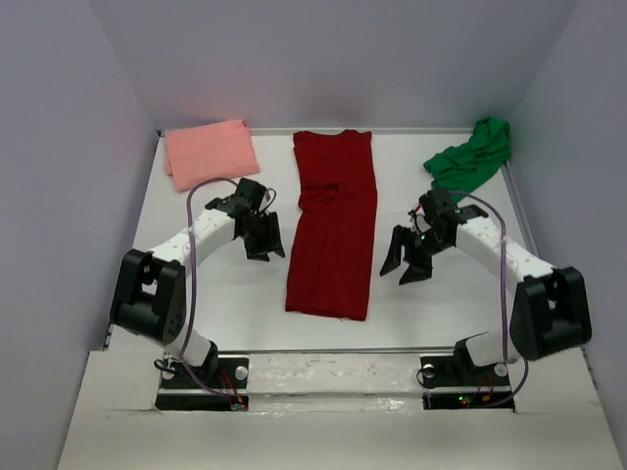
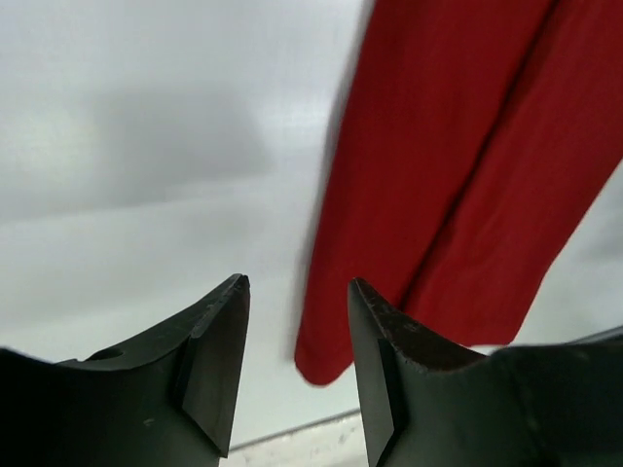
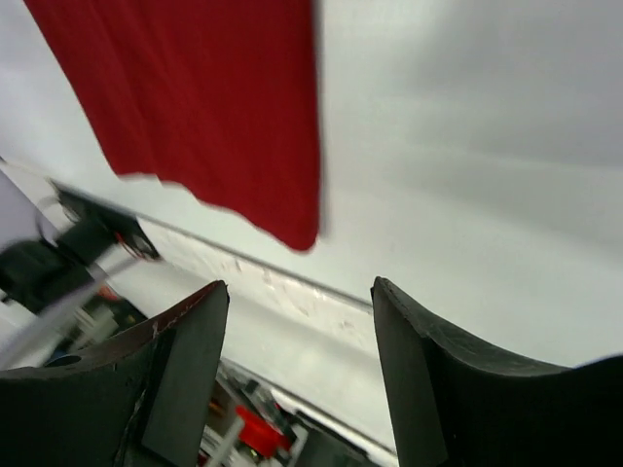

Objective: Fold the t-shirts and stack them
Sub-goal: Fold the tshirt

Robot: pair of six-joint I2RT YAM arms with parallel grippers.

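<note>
The wrist views showed the finger gaps. The left gripper (image 2: 298,284) stood partly open over the table (image 2: 146,146) and held nothing, with the near left corner of the dark red t-shirt (image 2: 458,175) just past its tips. The right gripper (image 3: 300,285) gaped wider, also empty, near the shirt's near right corner and the blurred table edge. Only the top view took in the whole shirt: a narrow folded strip between the grippers, long axis running near to far, collar at the far end. Farther back lay the salmon pink t-shirt (image 1: 210,152), folded at the far left corner, and the bright green t-shirt (image 1: 472,157), crumpled far right, its shape hard to read.
</note>
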